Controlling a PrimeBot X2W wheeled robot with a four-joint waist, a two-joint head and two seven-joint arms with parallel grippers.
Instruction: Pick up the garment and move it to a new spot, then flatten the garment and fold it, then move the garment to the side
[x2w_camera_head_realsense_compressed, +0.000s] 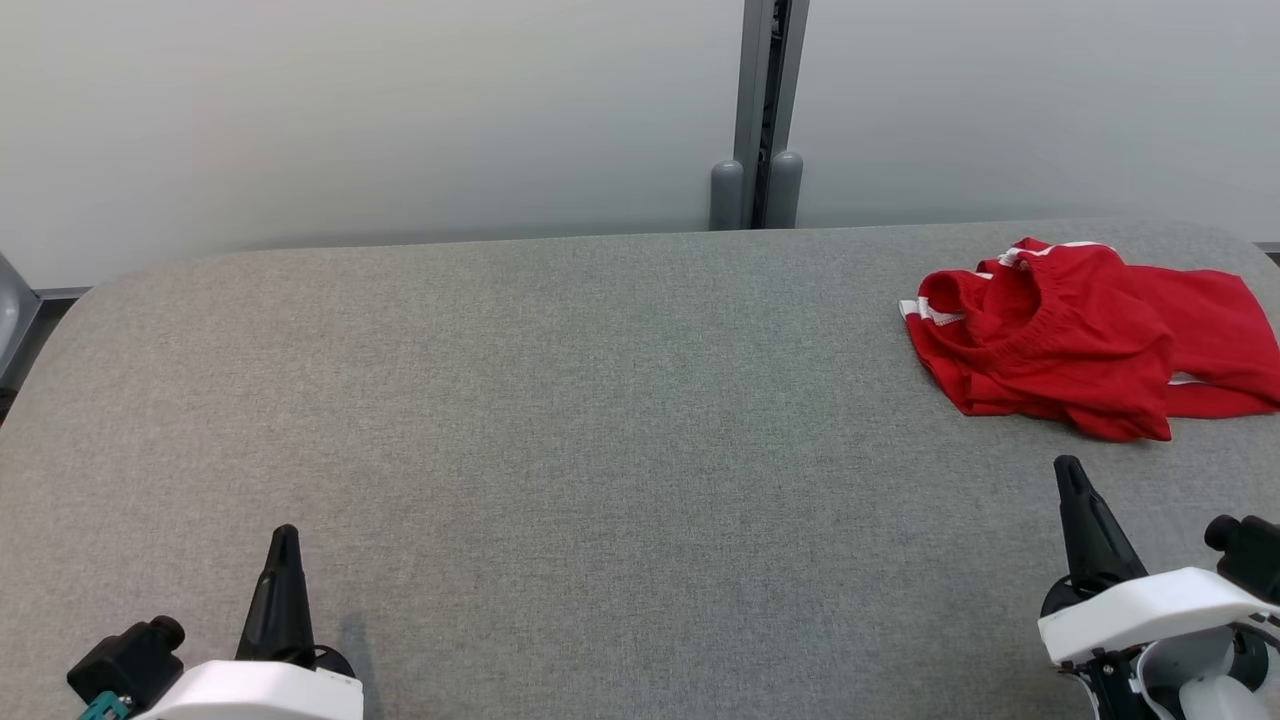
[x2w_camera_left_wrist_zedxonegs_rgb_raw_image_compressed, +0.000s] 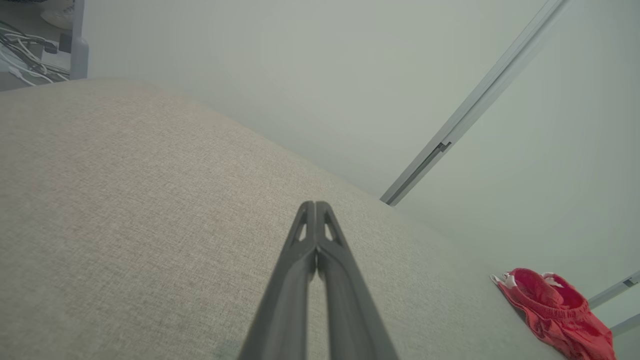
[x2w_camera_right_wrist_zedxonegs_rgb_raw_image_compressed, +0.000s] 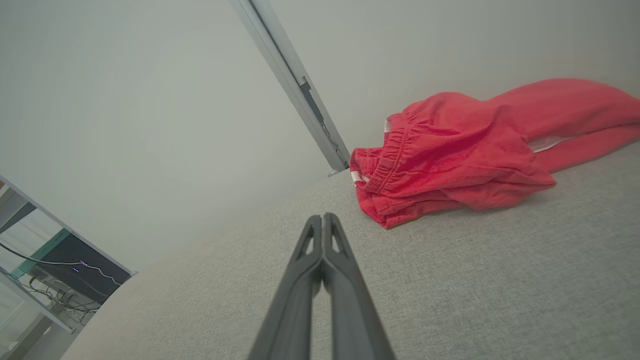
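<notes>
Robot hardware: white-shelled wrists, dark two-finger grippers.
Left gripper (x2w_camera_head_realsense_compressed: 285, 542) and right gripper (x2w_camera_head_realsense_compressed: 1068, 472) have long matte charcoal fingers (x2w_camera_left_wrist_zedxonegs_rgb_raw_image_compressed: 295, 280) tapering to narrow tips, each with a triangular cut-out near the tip. Wrist housings (x2w_camera_head_realsense_compressed: 255, 695) are glossy white with rounded edges. A black knob-ended camera block (x2w_camera_head_realsense_compressed: 130, 660) sits outboard on each wrist. Small teal part (x2w_camera_head_realsense_compressed: 100, 708) under the left block. Right housing is open underneath, with dark fasteners and pale inner parts visible.

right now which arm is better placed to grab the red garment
Right. The red garment lies crumpled at the far right of the table, just ahead of the right tool, which is shut and empty. The left tool, also shut, sits far across on the other side.
</notes>
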